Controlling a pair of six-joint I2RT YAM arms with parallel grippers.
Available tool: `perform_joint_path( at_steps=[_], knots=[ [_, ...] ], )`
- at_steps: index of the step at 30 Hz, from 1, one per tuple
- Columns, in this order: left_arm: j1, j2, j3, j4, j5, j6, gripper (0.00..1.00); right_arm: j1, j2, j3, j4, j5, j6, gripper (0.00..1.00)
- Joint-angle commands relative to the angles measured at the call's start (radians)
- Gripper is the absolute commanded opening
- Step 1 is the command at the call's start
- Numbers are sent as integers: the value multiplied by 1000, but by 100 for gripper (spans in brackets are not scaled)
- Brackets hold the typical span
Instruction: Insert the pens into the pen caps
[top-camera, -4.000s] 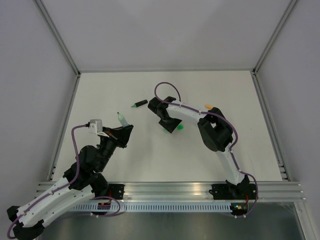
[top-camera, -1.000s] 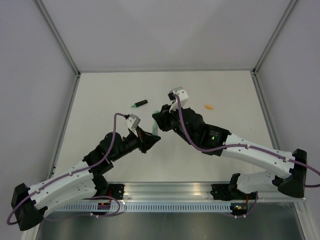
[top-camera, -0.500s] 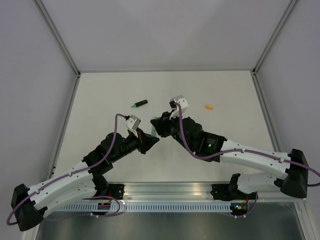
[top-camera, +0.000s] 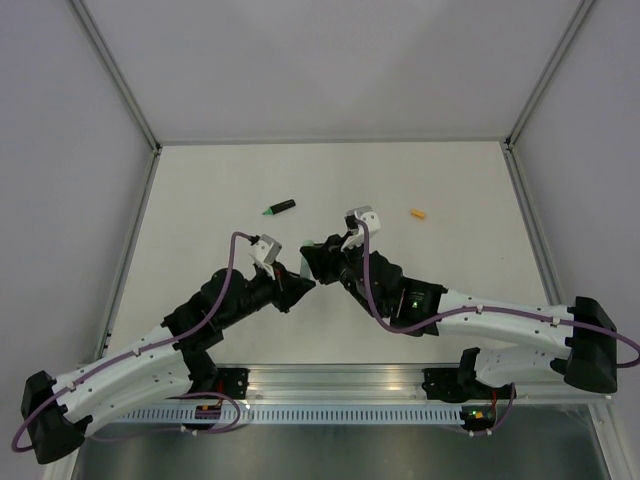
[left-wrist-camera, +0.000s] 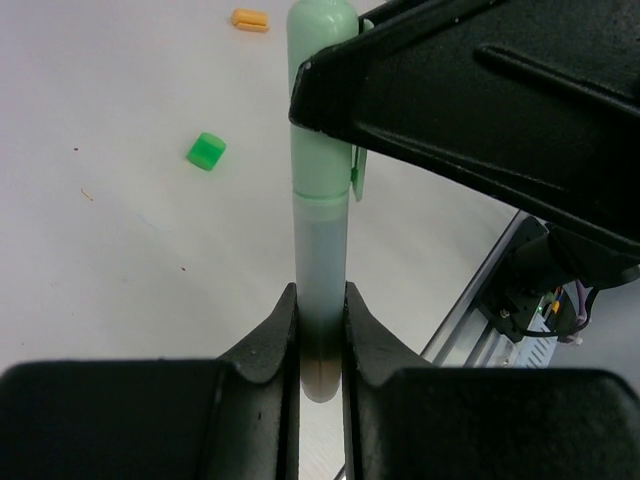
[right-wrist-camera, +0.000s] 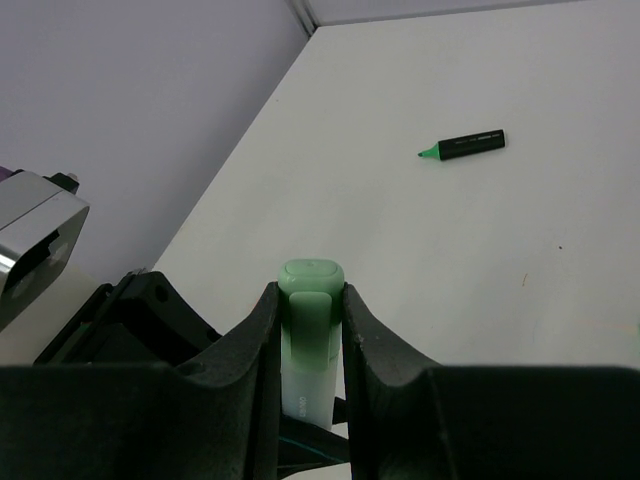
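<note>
Left wrist: left gripper (left-wrist-camera: 321, 305) pinched shut on pale pen (left-wrist-camera: 320, 240) barrel. Right gripper (right-wrist-camera: 311, 296) clamped on pale green cap (right-wrist-camera: 311, 272) seated over pen's far end. On table (left-wrist-camera: 110, 260) beyond: bright green cap (left-wrist-camera: 206, 151), small orange piece (left-wrist-camera: 249, 19); black pen (right-wrist-camera: 463, 145) well apart.

the white counter (top-camera: 200, 180) carried three loose items. a black-barrelled pen (top-camera: 279, 208) with a green tip lay flat at the far left, tip pointing left. a small orange piece (top-camera: 418, 213) lay at the far right, well apart from it; pen or cap could not be told. a bright green cap (left-wrist-camera: 206, 151) lay alone, visible in the left wrist view only. a few dark specks marked the surface.
</note>
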Motion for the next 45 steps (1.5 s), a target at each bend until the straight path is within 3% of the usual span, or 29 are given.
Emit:
perform_joint_path(
  at_steps=[1, 4, 17, 29, 30, 34, 36, 38, 39, 40, 41, 45],
  knots=[
    [9, -28, 24, 157, -68, 40, 2, 48, 0, -29, -67, -27, 10, 27],
    [9, -25, 21, 171, -42, 42, 2, 48, -14, -6, -83, -12, 0, 39],
    [9, -54, -10, 243, 78, 53, 2, 47, -26, 193, -200, 62, -93, 70],
    [9, -68, -14, 249, 103, 56, 2, 47, 72, 419, -330, 112, -155, 76],
    [9, -71, -14, 249, 101, 56, 2, 47, 76, 421, -332, 109, -155, 75],
    [9, -80, -17, 252, 101, 56, 2, 47, 72, 398, -334, 68, -139, 47],
    [9, -85, -22, 255, 101, 54, 2, 48, 64, 352, -327, 41, -121, 41],
    [9, -88, -22, 262, 100, 51, 2, 48, 52, 309, -302, 16, -99, 28],
    [9, -88, -23, 263, 96, 45, 2, 48, 35, 260, -286, 10, -93, 12],
    [9, -87, -23, 263, 95, 41, 2, 48, 29, 235, -274, 2, -89, 5],
    [9, -90, -22, 268, 95, 37, 2, 48, 26, 217, -263, -13, -83, 0],
    [9, -107, -16, 269, 48, 21, 2, 47, 12, 142, -260, -67, -53, 0]
  ],
)
